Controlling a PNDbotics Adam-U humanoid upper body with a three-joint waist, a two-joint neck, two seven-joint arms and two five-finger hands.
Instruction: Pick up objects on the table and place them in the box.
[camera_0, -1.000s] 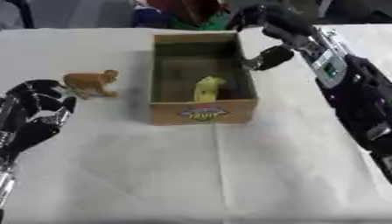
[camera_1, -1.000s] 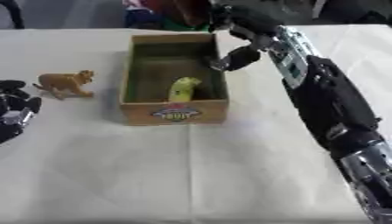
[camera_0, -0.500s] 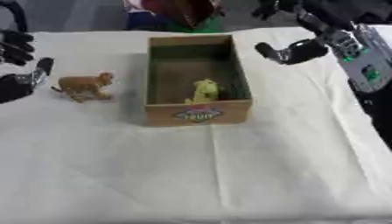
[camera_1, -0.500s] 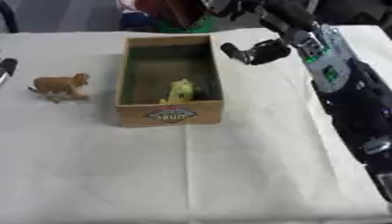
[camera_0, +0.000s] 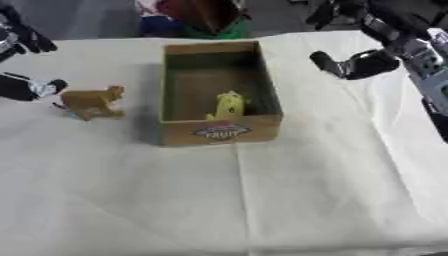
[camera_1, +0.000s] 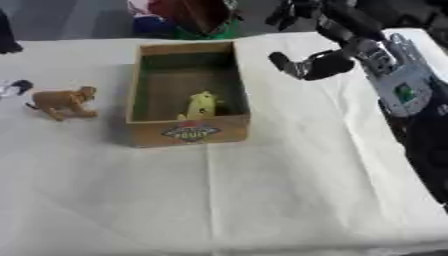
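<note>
A white cloth-covered table (camera_0: 262, 200) filled the view, creased down its middle. On it, toward the far side, stood an open cardboard box (camera_0: 219, 131) with a fruit label on its near wall. The right arm reached in from the upper right, and the right hand (camera_1: 319, 64) hung above the cloth just right of the box's far corner, its fingers spread and relaxed, holding nothing and well apart from the toy on the other side of the box. At the left edge the left hand (camera_0: 26, 86) showed only in part, with its fingers apart and one tip lying just beside the rear of a small brown toy animal (camera_0: 92, 101); whether it touched the toy could not be told. That toy stood upright on the cloth, left of the box and near its wall. Inside the box, against the near wall, lay a small yellow object (camera_0: 227, 104).
</note>
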